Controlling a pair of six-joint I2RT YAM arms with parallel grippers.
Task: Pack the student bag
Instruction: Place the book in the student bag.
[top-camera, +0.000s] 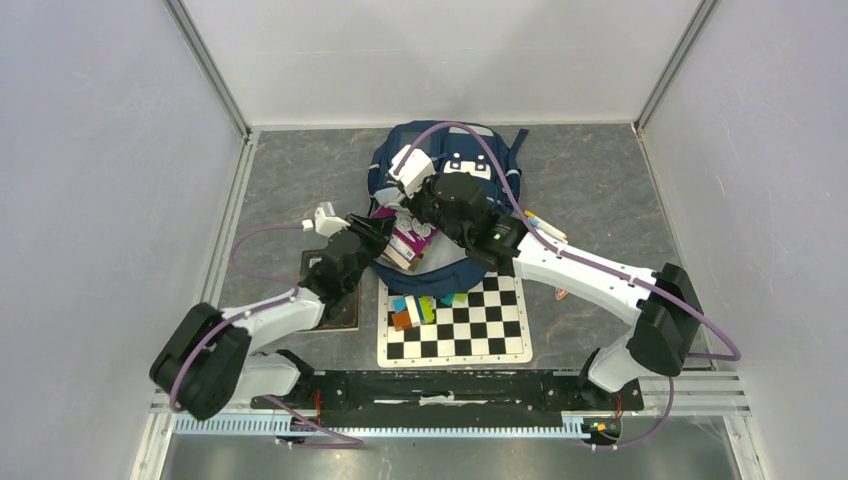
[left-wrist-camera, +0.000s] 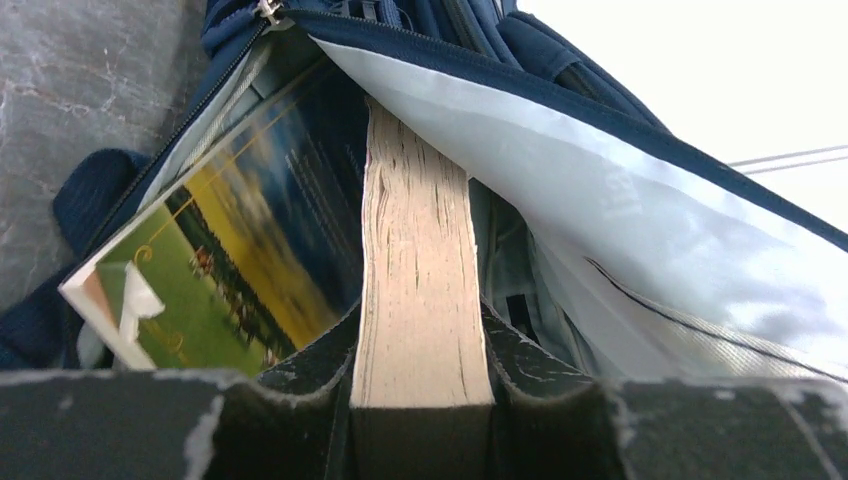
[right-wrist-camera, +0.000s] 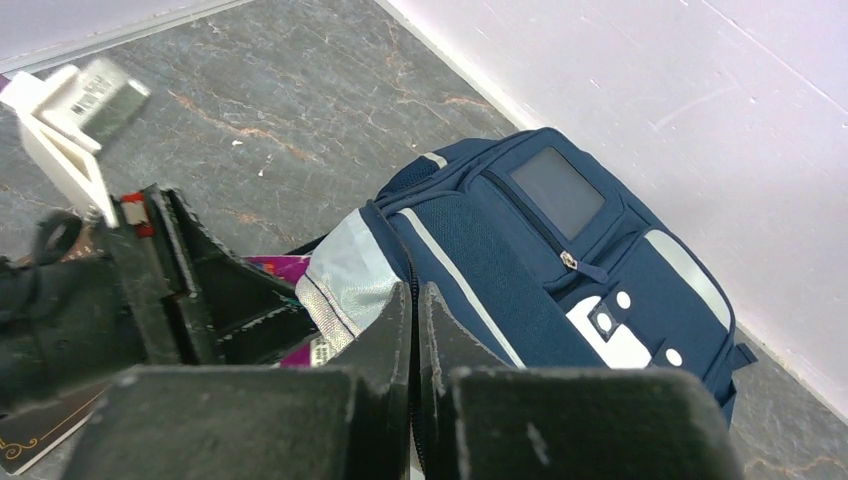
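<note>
At the far middle of the grey worktop (top-camera: 600, 170) lies the student bag (top-camera: 440, 150), navy, front pockets upward, its mouth turned toward the arms. Nearer the arms, a checkered mat (top-camera: 455, 335) carries a few coloured blocks (top-camera: 420, 308). Half inside the mouth a thick book (left-wrist-camera: 420, 250) stands on edge with its page block facing the left wrist camera. Beside it, a thinner book with a green and yellow cover (left-wrist-camera: 210, 270) leans against the bag's left wall. Left claw (left-wrist-camera: 420, 345): grasping the thick book across its covers, one finger on each side. Right claw (right-wrist-camera: 412, 310): clenched, fingertips together at the rim of the upper flap, apparently pinching the fabric and holding the mouth open. Step in hand, as judged: sliding the thick book into the main compartment. To do it well, the left arm should push along the book's own length, parallel to the thinner book. The right arm should hold the flap high and taut so the pale lining does not catch the leading corner. Release is best made only once the spine is past the zipper line. Not resolved: the compartment's depth, the thick book's cover, whether fabric truly lies between the right fingertips, and whatever sits beneath both arms in the overhead view.
</note>
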